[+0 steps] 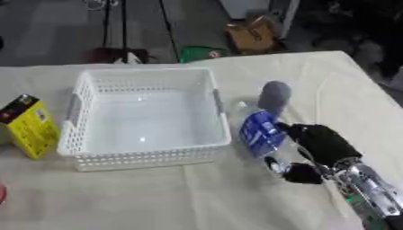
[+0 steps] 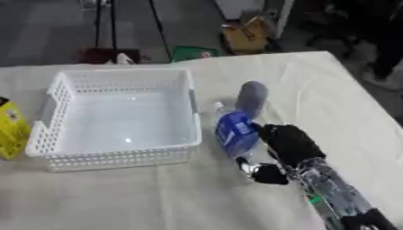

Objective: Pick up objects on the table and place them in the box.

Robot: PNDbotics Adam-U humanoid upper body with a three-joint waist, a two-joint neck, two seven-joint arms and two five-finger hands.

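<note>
A clear plastic bottle (image 1: 260,128) with a blue label lies on the cloth just right of the white basket (image 1: 145,155). My right hand (image 1: 319,143) comes in from the lower right, its fingers curled round the bottle's lower part and its thumb (image 1: 302,173) below. A grey oval thing (image 1: 275,96) lies just beyond the bottle's top. A yellow box (image 1: 30,127) with a dark top stands left of the basket. The basket holds nothing. My left hand is out of sight.
A beige cloth covers the table (image 1: 197,197). A bit of something red (image 1: 2,193) shows at the left edge. Beyond the far table edge lie a brown bag (image 1: 253,33) and a green thing (image 1: 201,53) on the floor.
</note>
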